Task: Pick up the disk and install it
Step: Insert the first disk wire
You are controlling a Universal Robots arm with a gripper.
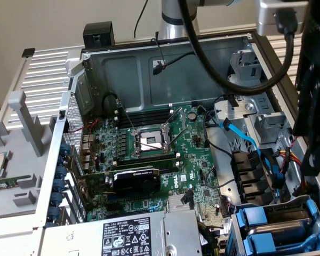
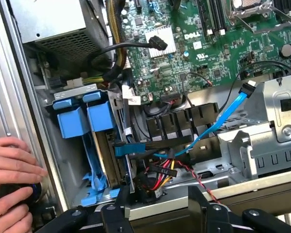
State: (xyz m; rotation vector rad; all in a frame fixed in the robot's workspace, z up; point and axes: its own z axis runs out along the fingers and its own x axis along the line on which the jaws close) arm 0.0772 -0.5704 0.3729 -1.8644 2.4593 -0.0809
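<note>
Inside an opened computer case (image 1: 122, 69), two blue-handled carriers (image 2: 101, 116) are seen seated side by side in the drive bay (image 2: 75, 90) at the exterior view's near right; which holds the disk cannot be told. Nothing is held by the wide-spread pincer (image 2: 157, 213); installation is judged unconfirmed.

We're at a robotics lab bench: an open PC case (image 1: 165, 58) lies with motherboard (image 1: 194, 154) and power supply (image 1: 128, 234) bare, a robot arm (image 1: 173, 18) stands behind it, a grey parts tray (image 1: 21, 160) sits beside it, and a person's hands (image 2: 12, 167) rest at the case's edge.
</note>
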